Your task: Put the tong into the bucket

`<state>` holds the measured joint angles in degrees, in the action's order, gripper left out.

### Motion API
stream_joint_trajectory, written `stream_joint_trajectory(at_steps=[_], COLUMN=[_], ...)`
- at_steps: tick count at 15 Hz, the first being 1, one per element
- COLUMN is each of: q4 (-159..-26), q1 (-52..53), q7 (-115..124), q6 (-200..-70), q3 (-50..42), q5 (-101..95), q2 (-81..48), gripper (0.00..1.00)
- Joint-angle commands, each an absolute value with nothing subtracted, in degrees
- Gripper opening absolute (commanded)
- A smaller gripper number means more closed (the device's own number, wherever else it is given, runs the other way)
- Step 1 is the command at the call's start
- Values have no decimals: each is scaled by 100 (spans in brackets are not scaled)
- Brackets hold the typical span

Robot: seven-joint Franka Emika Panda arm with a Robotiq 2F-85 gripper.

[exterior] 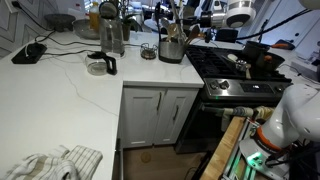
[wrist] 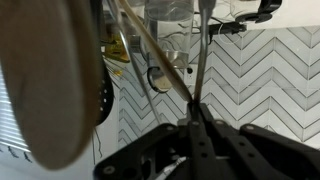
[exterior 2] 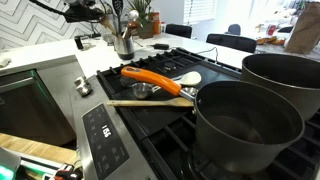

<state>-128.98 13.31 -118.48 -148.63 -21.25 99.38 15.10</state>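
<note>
— Steel tong [wrist: 198, 60]: where is it?
— Clamped in the gripper's [wrist: 195, 108] pinched jaws. Its two thin arms run out beside a wooden spoon [wrist: 50, 90], near the bucket's [exterior: 172, 50] top on the white counter [exterior: 60, 85].

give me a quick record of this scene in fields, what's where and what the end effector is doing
setting: kitchen, white counter next to a stove
end effector: shut on the tong, whose two thin arms spread away from the grip
bucket: on the counter by the stove, utensils standing in it
wooden utensil: close by, fills the left of the wrist view
on stove: two dark pots, the front one orange-handled
tong inside bucket: cannot tell
</note>
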Motion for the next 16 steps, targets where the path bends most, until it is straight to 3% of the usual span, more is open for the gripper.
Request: stream_joint_trajectory(at_steps=[1,3,4,8,16], q4=[-12795,-12796,-12806,-12811,-12771], q1=[1286,1270,464,-101,-621], q7=[-12391,-12525,-12497,-12561,-12200], q6=[-14583,-14439,-14171,-13599,-13252], q3=[-2306,-2369,-1699,-1331,-950], q5=[10442,10606,10728,10910,10673], q2=[1187,1098,984,996,1258], gripper=[1,1,1,1,1])
